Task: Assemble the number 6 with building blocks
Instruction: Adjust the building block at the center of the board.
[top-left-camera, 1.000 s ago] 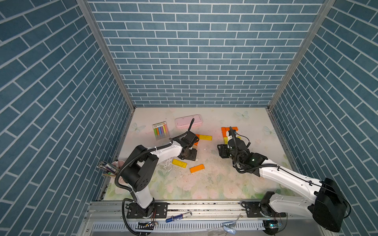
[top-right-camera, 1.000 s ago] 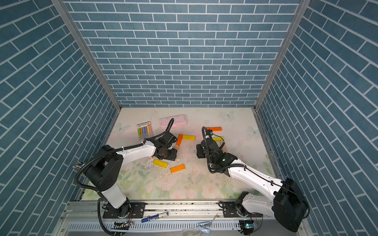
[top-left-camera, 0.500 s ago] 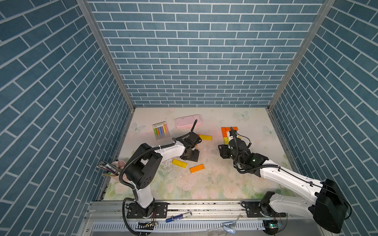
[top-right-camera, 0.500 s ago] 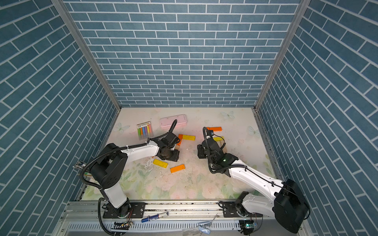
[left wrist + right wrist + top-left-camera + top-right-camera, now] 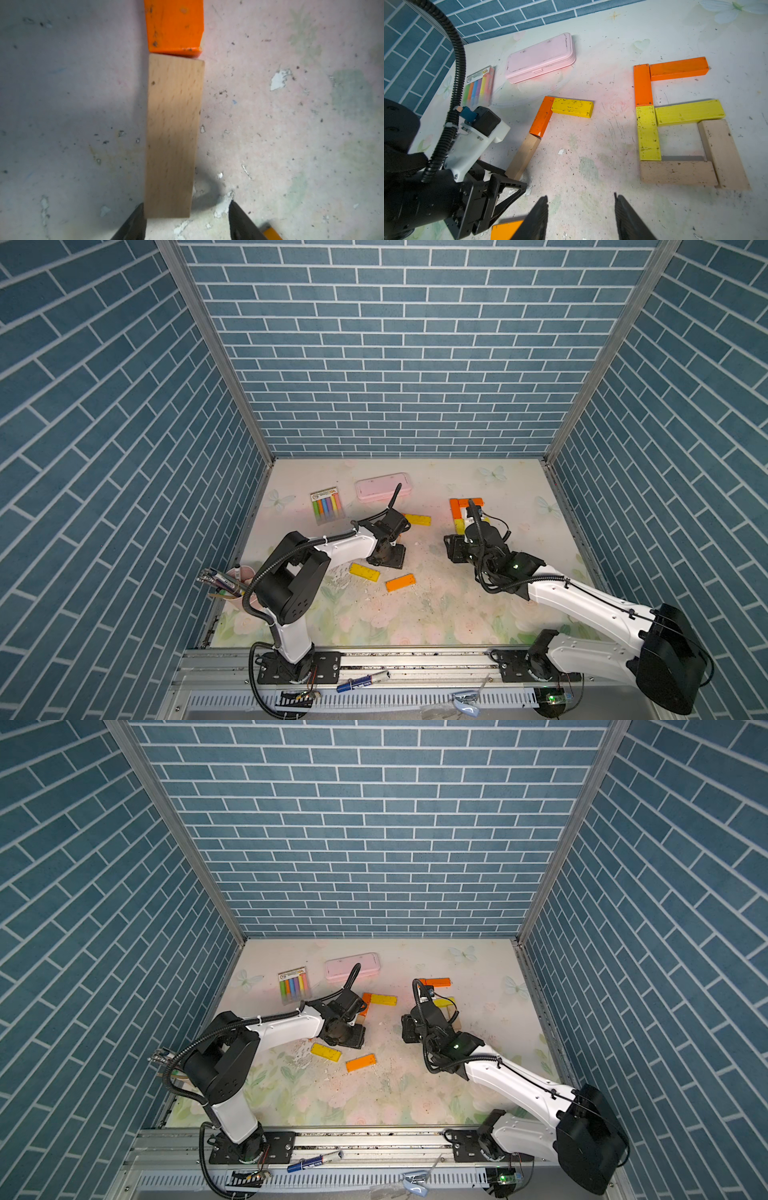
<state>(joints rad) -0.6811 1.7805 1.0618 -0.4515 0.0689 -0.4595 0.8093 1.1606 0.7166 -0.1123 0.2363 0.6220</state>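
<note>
The number 6 (image 5: 648, 133) lies whole in the right wrist view: two orange, two yellow and two tan building blocks. In a top view the right arm covers part of the number 6 (image 5: 457, 510). Left of it a yellow block (image 5: 572, 108), an orange block (image 5: 543, 116) and a tan block (image 5: 172, 133) lie end to end. My left gripper (image 5: 187, 205) is open around the tan block's near end, one finger (image 5: 137, 220) beside it and the other apart. My right gripper (image 5: 580, 196) is open and empty over bare table.
Loose yellow (image 5: 364, 572) and orange (image 5: 400, 583) blocks lie in front of the left gripper (image 5: 386, 556). A pink case (image 5: 383, 486) and a chalk pack (image 5: 327, 506) sit at the back left. A cup of pens (image 5: 232, 585) stands at the left edge.
The left arm has shifted slightly to the right with its gripper low over the tan block. The right arm has barely moved. Both jaw openings look the same.
</note>
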